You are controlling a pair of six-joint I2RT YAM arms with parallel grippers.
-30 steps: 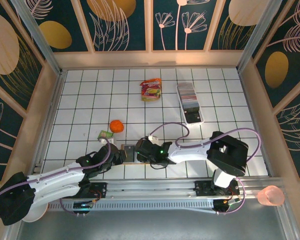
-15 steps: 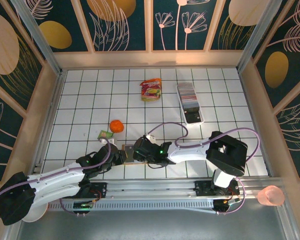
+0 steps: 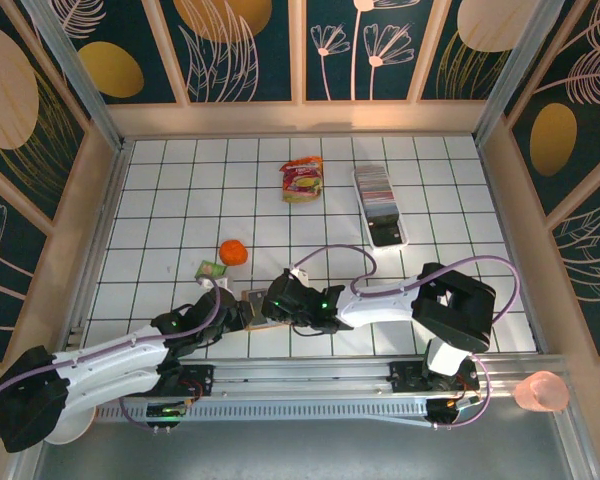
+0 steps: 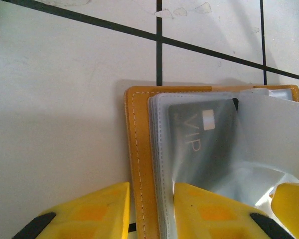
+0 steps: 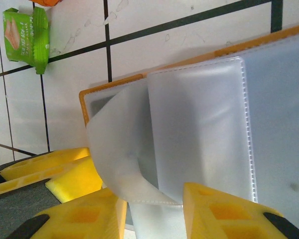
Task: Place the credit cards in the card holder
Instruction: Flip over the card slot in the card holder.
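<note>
Nearest lot, left of centre on the white tiled table: the left hand, yellow fingers drawn narrow but opening at the stitched side edge of the small orange-brown leather-like folding card holder, which is lying open and flat beneath both hands. Meeting it from the right: the right hand, fingers also sitting narrow, with a curling frosted clear plastic sleeve dipping into the gap; whether it is actually gripping that leaf I cannot tell. Inside the holder: one dark grey rectangular plastic card marked VIP, lying partly under a frosted leaf, its long axis running away from the left hand and parallel to the stitched edge; how deep it is sitting cannot be read. Just beyond the holder: a small green foil sachet, then a round orange ball, both lying apart from it. Far lot: a crinkled red-and-yellow snack packet and, to its right, a long clear plastic tray carrying a stack of thin mixed-colour plastic credit cards. The tray is lying far and to the right of both hands, long axis running near to far, well apart from the holder. The right arm's base is sitting on that side, so the right hand is judged better placed for fetching a further card while the left is pinning the holder.
</note>
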